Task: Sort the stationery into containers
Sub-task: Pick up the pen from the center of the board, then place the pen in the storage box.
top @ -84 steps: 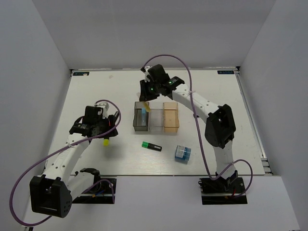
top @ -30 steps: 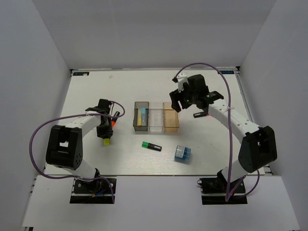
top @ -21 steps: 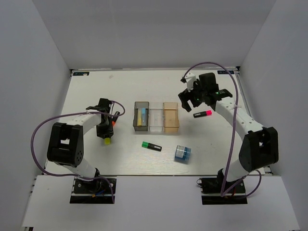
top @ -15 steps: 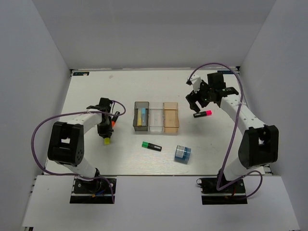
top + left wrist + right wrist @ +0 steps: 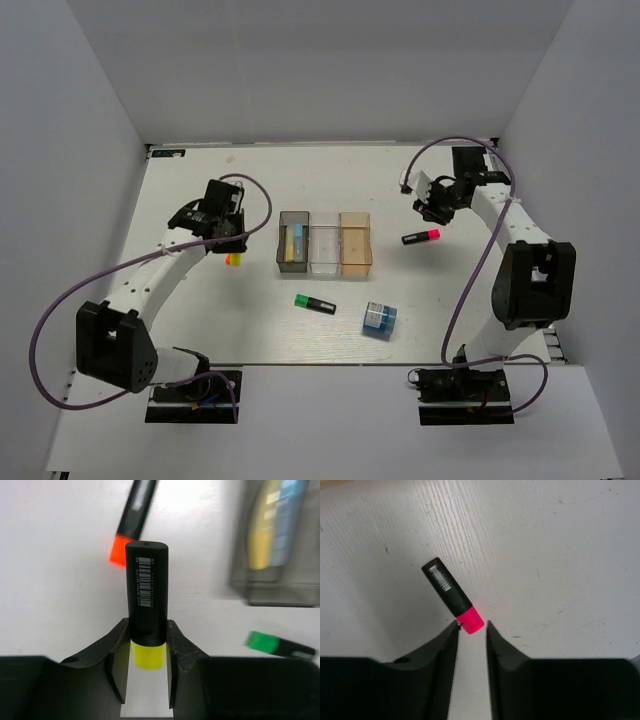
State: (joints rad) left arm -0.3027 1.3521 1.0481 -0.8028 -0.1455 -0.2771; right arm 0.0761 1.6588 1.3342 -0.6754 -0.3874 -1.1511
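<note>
My left gripper is shut on a black marker with a yellow cap, seen upright between the fingers in the left wrist view. An orange-capped marker lies beyond it. The smoky grey bin holds a pale yellow stick and a light blue stick. The clear bin and the amber bin stand beside it. My right gripper is narrowly open, its tips in the air, clear of the pink-capped marker on the table.
A green-capped marker and a blue cube-like block lie on the table in front of the bins. The green marker also shows in the left wrist view. White walls close the table on three sides.
My left gripper has risen and moved back with the yellow marker. My right gripper has swung right and now hangs near the pink marker's cap end.
</note>
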